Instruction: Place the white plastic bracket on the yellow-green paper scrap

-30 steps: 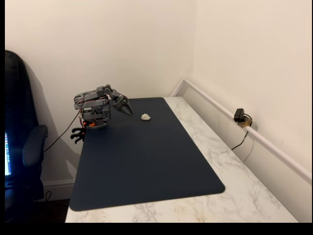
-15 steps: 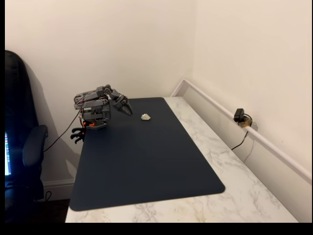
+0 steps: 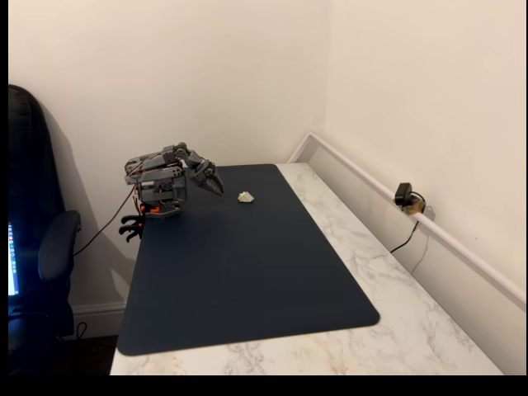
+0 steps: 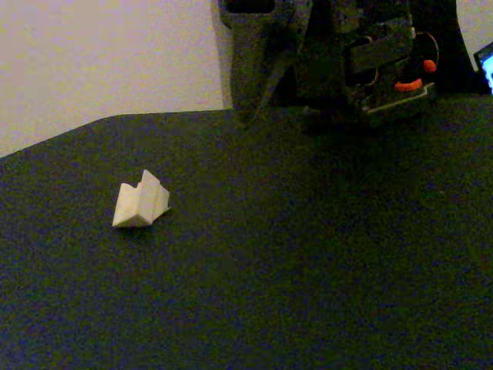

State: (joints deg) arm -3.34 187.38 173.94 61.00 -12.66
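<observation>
on one dark mat [image 3: 239,272]: one white plastic bracket [image 4: 141,200] lying free, one gripper [image 3: 216,186] just beside it; jaw width impossible to tell.

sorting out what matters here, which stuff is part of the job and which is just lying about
Part of the job:
- white plastic bracket, lying on the dark mat
- gripper, beside the bracket, not touching it

Just lying about:
- small black device with cable by the wall
- office chair next to the table
</observation>
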